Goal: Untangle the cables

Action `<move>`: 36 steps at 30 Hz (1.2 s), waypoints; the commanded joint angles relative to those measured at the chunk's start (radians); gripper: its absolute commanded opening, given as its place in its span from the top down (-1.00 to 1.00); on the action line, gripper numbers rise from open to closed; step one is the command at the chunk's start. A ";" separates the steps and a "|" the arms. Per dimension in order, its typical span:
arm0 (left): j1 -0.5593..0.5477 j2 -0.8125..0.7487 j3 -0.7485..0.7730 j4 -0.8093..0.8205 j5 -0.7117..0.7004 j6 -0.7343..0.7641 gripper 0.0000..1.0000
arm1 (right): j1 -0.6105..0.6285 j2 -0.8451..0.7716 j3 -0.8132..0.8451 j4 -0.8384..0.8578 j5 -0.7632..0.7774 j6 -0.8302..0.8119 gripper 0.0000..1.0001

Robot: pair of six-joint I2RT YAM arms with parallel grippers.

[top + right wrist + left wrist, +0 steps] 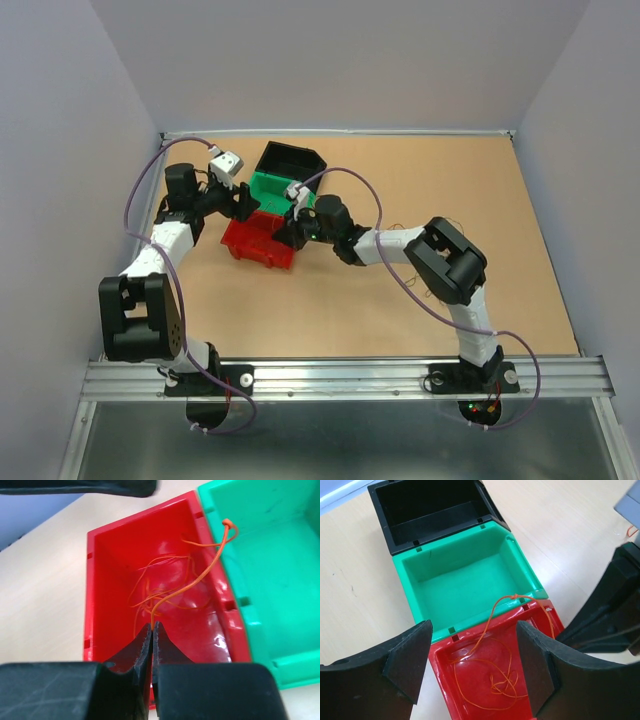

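Observation:
Thin orange cables (502, 680) lie curled inside the red bin (445, 680). One orange strand (200, 580) rises from the bin, and its knotted end hangs over the green bin's rim. My right gripper (152, 626) is shut on this strand's lower end, just above the red bin (107, 545). My left gripper (472, 652) is open and empty, hovering over the red bin with a finger on each side of the cables. In the top view both grippers, left (243, 203) and right (297, 222), meet over the bins.
A green bin (460, 580) and a black bin (427, 510), both empty, stand in a row behind the red bin. Loose dark and red wires lie on the table near my right arm (425, 285). Grey walls enclose the table.

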 commanded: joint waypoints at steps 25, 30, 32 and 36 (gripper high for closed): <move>0.019 0.009 0.037 -0.062 0.055 0.046 -0.24 | 0.024 0.187 0.319 -0.509 0.025 -0.072 0.99; 0.019 0.025 0.040 -0.053 0.046 0.037 -0.24 | 0.026 0.158 0.296 -0.509 -0.026 -0.141 0.99; 0.016 0.049 0.052 -0.053 0.058 0.028 -0.24 | 0.030 0.146 0.294 -0.501 -0.018 -0.155 0.99; 0.008 0.084 0.071 -0.067 0.104 0.032 -0.39 | 0.034 0.143 0.299 -0.478 -0.015 -0.170 0.99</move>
